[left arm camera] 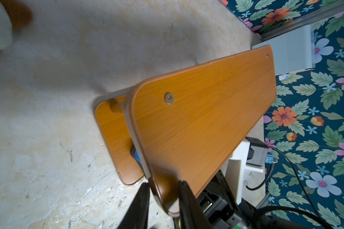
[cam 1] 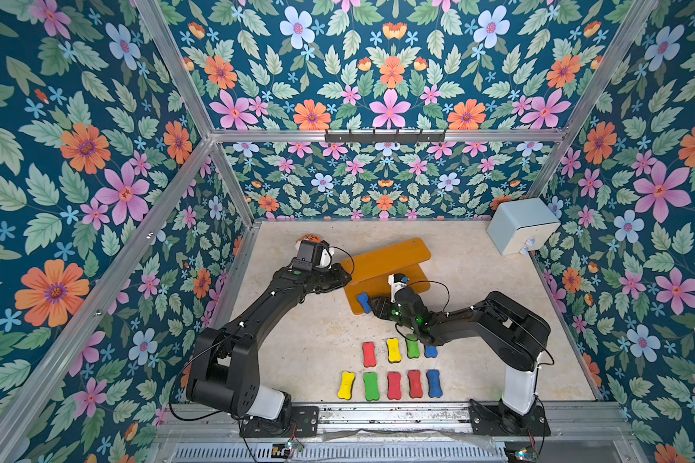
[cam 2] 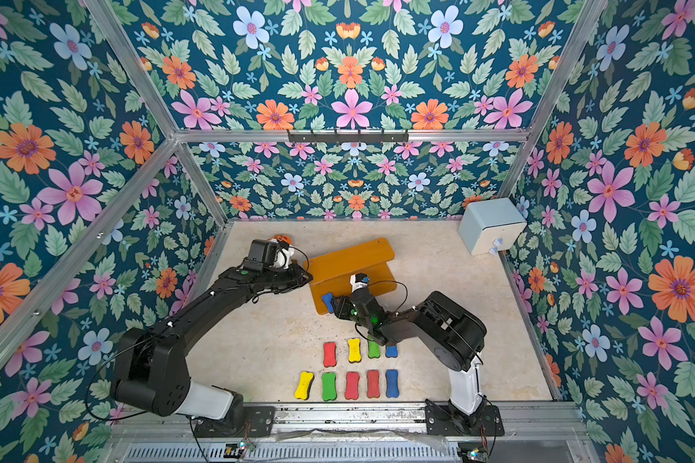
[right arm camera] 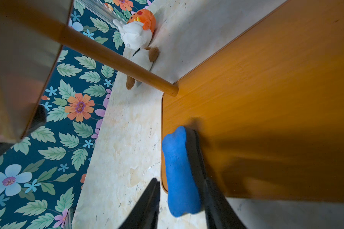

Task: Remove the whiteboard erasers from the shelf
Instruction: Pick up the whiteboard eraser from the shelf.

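Nine erasers (cam 1: pixel 394 385) lie in two rows at lower centre of both top views (off the shelf (cam 1: pixel 382 260)). One blue eraser (right arm camera: pixel 180 172) is left on the lower board (right arm camera: pixel 266 99), between the right gripper's (right arm camera: pixel 175 158) parted fingers. The left gripper (left arm camera: pixel 164 183) seems clamped on the upper board's (left arm camera: pixel 207 119) corner.

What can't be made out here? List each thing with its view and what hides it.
- Plush toys: both top views, mostly behind the left arm's wrist.
- Green eraser and blue row eraser: both top views, partly under the right arm.
- Shelf's blue eraser: left wrist view, only a sliver shows under the top board.
- Left fingers: left wrist view, blurred.
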You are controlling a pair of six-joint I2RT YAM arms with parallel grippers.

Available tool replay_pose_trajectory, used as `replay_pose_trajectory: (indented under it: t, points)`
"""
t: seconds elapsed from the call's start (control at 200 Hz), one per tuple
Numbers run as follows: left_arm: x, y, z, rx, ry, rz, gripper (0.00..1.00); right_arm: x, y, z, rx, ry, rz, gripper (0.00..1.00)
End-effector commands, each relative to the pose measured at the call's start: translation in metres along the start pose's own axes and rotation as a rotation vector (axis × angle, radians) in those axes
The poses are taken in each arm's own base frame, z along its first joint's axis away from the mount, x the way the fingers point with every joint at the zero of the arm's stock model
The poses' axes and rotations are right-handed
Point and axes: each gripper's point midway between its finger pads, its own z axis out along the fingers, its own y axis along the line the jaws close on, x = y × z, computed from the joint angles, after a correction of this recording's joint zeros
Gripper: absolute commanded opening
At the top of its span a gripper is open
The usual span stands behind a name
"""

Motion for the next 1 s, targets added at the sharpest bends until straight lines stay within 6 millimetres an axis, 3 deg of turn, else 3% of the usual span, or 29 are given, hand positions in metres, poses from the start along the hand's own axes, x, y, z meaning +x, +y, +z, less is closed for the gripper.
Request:
replay_pose_trajectory:
  t: [0.0,0.63,0.995]
  points:
    - [-0.002,0.000,0.000,-0.003,-0.003,0.012,0.30,0.000,-0.001,0.002,0.007,-0.002,-0.017,0.41]
    - [-0.001,-0.001,-0.002,-0.002,-0.004,0.022,0.30,0.015,0.019,0.003,-0.038,0.038,-0.005,0.38]
    - [-0.001,-0.002,-0.006,-0.004,-0.013,0.037,0.31,0.001,0.021,-0.006,-0.024,-0.003,0.058,0.37]
